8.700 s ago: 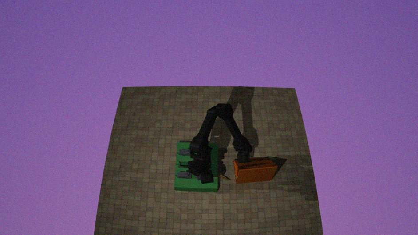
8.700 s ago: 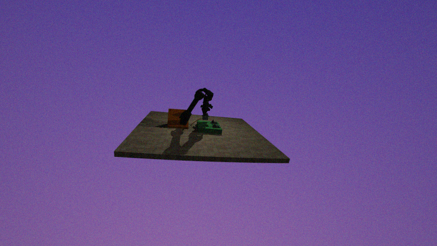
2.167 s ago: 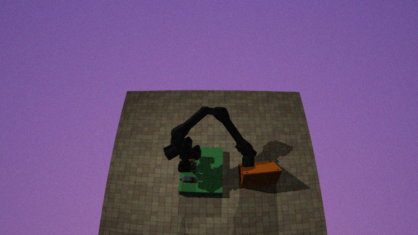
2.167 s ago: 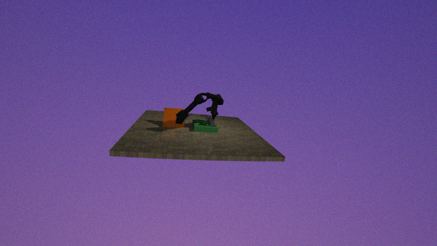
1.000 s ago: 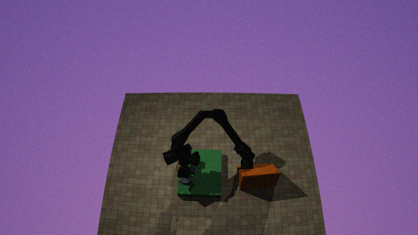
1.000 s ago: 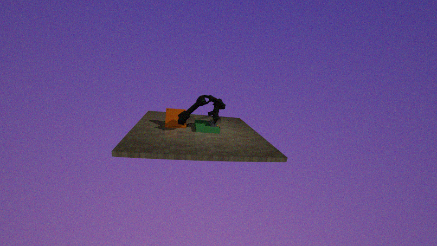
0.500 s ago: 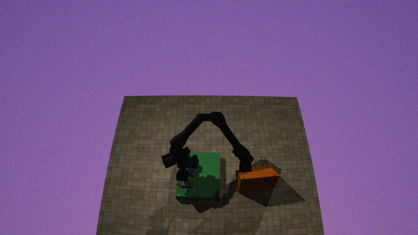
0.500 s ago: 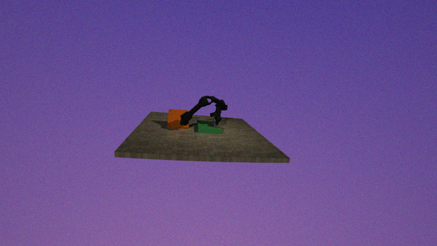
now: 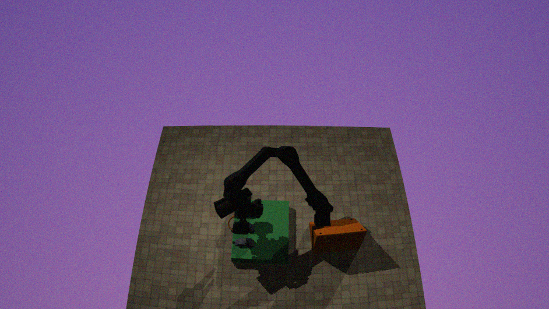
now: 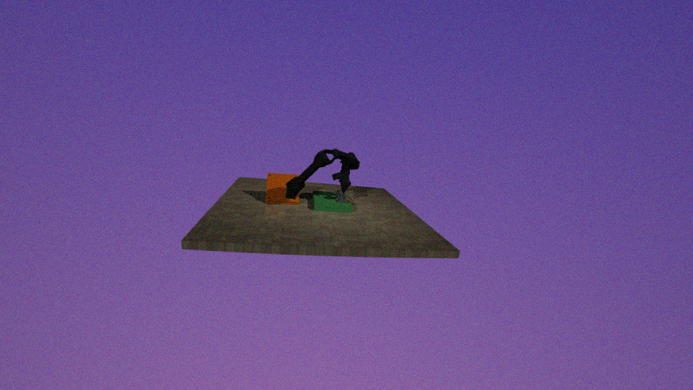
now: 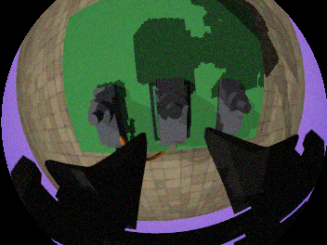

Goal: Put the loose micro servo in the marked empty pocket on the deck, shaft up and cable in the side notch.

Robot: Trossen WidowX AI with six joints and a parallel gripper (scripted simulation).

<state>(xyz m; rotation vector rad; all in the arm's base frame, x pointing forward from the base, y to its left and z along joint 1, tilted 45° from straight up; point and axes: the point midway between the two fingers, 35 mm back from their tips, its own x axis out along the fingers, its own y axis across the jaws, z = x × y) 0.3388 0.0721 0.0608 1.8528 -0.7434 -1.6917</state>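
1. The hand (image 11: 175, 145) is spread apart with nothing between its fingers. From the wrist view there's a plain gap between the 2 dark tips, and the middle servo (image 11: 171, 110) sits beyond them, not touching either one. Looks to me like the letting-go step.

2. That servo stands in the green deck (image 11: 93, 40), in a row with 2 other grey servos (image 11: 107, 114) on either side. It's upright with the round shaft end facing the camera, which is presumably why the hand comes straight down over it: the pocket only accepts it that way.

3. Can't say for sure whether both ears are flat on the deck. The view is too warped and coarse. It doesn't look tilted, though.

4. There's an orange cable (image 11: 126, 140) showing low beside the left servo, near the deck's edge. Whether the placed servo's own cable lies in the notch, I can't tell.

5. On the top view the deck (image 9: 274, 215) sits near the middle of the counter (image 9: 184, 161), toward its front edge, with the hand (image 9: 242, 224) over the deck's left side. The orange base block (image 9: 337, 234) is just beside it on the right.

6. My guess for what's left: lift straight up so the fingers don't drag the servo out.
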